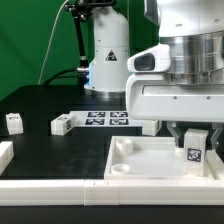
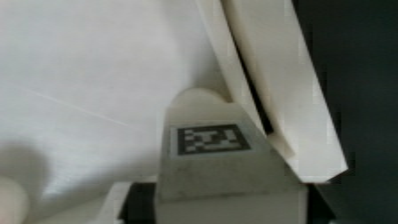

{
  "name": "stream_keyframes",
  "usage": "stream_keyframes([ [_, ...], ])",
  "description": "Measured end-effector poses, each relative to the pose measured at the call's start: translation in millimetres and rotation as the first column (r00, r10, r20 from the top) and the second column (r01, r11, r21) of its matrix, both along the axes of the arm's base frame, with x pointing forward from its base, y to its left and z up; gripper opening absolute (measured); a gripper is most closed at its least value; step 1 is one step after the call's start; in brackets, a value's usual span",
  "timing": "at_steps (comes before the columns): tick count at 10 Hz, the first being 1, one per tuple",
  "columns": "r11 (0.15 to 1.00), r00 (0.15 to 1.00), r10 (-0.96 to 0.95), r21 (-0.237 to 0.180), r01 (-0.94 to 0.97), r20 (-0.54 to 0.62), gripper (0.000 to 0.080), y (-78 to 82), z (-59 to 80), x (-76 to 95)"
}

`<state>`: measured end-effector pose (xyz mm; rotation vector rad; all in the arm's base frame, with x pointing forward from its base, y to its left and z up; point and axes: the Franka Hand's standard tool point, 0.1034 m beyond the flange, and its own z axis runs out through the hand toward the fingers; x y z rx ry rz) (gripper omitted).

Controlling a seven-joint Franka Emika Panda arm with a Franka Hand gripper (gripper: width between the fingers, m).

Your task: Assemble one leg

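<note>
My gripper (image 1: 195, 143) is shut on a white leg (image 1: 194, 146) with a black-and-white marker tag on its face. It holds the leg upright over the right part of the large white square tray-like piece (image 1: 135, 158), close to its right rim. In the wrist view the leg (image 2: 217, 150) fills the space between my dark fingers (image 2: 139, 200), tag facing the camera, with the tray's raised rim (image 2: 267, 90) running beside it. Three more legs lie on the black table: one (image 1: 62, 123) left of the marker board, one at its right end and one (image 1: 14, 122) at the far left.
The marker board (image 1: 108, 118) lies on the table behind the tray. A white robot base (image 1: 108, 60) stands at the back. A white bar (image 1: 40, 190) runs along the front edge, with a white block (image 1: 4, 153) at the left.
</note>
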<state>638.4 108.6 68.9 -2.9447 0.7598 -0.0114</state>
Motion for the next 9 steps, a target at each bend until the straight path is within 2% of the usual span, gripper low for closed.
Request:
stream_keyframes([
  [3,0.989,0.989,-0.149,-0.014,0.149,-0.018,0.0303,-9.4,-0.1,-1.3],
  [5,0.990,0.990,-0.143,-0.021,0.143,-0.019,0.0303,-12.0,-0.1,-1.5],
  [6,0.990,0.989,-0.143,-0.022,0.143,-0.020,0.0385,-12.0,-0.8,-1.7],
  [7,0.990,0.989,-0.143,-0.022,0.143,-0.020,0.0561,-12.0,-0.8,-1.7],
  [8,0.990,0.989,-0.143,-0.022,0.143,-0.020,0.0561,-12.0,-0.9,-1.8],
  [9,0.990,0.989,-0.143,-0.022,0.143,-0.020,0.0622,-12.0,-0.9,-1.8],
])
